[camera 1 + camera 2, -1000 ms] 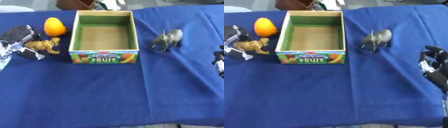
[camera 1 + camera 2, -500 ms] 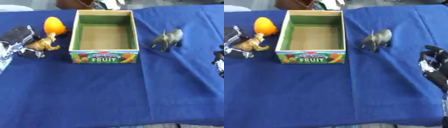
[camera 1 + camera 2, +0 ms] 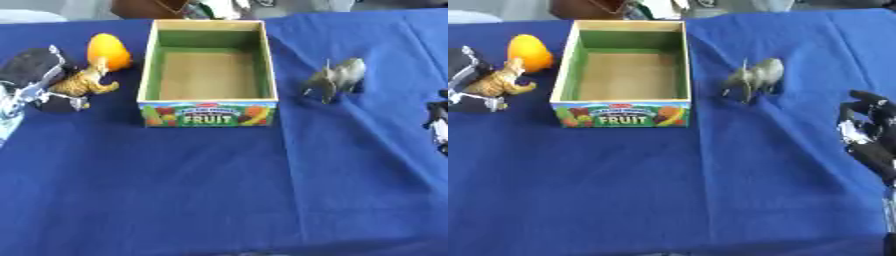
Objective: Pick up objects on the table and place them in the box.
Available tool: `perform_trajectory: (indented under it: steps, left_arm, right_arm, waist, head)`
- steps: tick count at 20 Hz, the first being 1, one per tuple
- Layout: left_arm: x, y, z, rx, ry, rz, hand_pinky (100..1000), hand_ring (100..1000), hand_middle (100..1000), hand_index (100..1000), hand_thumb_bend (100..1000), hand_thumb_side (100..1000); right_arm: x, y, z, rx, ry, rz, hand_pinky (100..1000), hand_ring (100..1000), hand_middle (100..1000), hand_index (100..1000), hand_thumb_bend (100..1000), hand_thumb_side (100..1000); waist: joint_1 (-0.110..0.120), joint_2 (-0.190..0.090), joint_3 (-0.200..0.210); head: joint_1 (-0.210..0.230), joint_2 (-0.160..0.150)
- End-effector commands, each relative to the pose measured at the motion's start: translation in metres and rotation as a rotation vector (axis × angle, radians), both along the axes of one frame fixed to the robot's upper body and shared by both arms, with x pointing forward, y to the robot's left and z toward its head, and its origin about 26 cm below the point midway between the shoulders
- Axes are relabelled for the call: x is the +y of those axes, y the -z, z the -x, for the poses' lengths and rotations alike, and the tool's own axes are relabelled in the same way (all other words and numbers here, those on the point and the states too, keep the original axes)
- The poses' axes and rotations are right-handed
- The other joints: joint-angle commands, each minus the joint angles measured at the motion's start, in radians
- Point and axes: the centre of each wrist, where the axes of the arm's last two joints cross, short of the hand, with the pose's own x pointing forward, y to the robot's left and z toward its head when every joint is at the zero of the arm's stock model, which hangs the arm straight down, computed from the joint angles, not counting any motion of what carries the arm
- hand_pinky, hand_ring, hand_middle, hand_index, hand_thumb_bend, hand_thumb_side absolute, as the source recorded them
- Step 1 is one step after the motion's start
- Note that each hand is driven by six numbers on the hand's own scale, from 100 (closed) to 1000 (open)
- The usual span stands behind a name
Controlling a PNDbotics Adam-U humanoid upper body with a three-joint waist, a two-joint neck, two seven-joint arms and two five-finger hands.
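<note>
Blue-clothed tabletop (image 3: pixel 219 200) with an open wooden box (image 3: pixel 209 107) at its far centre, toys to either side, and both robot hands at the side edges.

The box, labelled FRUIT on its near wall, has green inner walls and nothing visible inside. The right hand (image 3: pixel 868 135) rests at the right edge, its fingers loosely bent and holding nothing. The left hand (image 3: pixel 35 82) sits at the far left edge with fingers closed around a tan toy animal (image 3: pixel 83 82), which is tilted up against an orange toy fruit (image 3: pixel 108 49) just left of the box. A grey toy elephant (image 3: pixel 337 78) stands upright right of the box, apart from it.
</note>
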Motion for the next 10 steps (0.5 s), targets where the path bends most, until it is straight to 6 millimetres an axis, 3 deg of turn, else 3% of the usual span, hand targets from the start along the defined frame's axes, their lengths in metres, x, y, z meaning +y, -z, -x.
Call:
perform_trajectory:
  steps: [1,10]
  left_arm:
    - [0.007,-0.034,0.007,-0.079,-0.001,-0.019,504,216,100,220,207,173]
    - [-0.015,-0.09,0.017,-0.212,0.082,-0.05,511,220,100,224,224,177]
  right_arm:
    - [-0.003,-0.008,-0.001,-0.023,0.005,0.016,594,797,602,815,100,264]
    - [-0.004,-0.007,0.0,-0.017,0.005,0.021,594,797,602,815,100,260]
  waist:
    - [0.001,-0.017,-0.001]
    - [0.003,-0.027,0.001]
  head:
    - [-0.005,-0.013]
    - [-0.008,-0.009]
